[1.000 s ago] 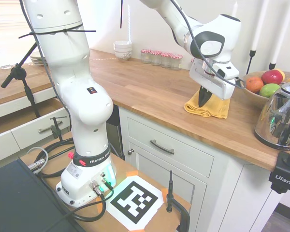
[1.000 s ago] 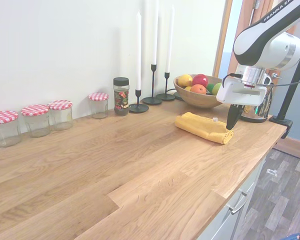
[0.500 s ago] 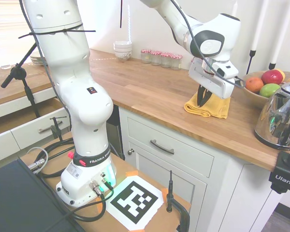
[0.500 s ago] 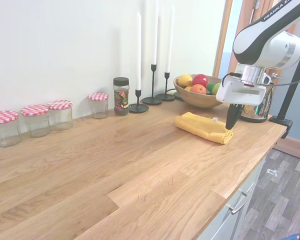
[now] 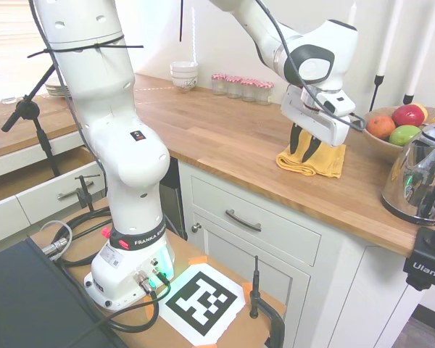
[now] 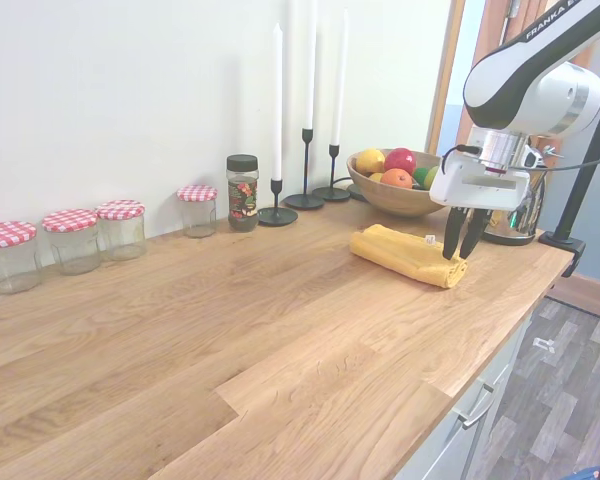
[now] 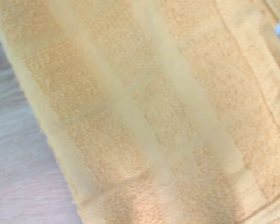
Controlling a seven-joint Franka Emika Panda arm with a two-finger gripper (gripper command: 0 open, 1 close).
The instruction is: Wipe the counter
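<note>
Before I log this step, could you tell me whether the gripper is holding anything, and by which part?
Nothing is held. The gripper is open, its fingers spread just above the end of the folded yellow cloth nearest the kettle, not closed on it.

A: Arm pose?
B: White Franka arm rises from its base, arches over and comes down with the wrist pointing near-vertically downward.

A: Gripper (image 5: 305, 148)?
B: Two dark fingers (image 6: 452, 233) spread apart in a narrow V, tips pointing down. Nothing visible between them.

A: Wrist view?
B: Fingers out of picture there.
</note>
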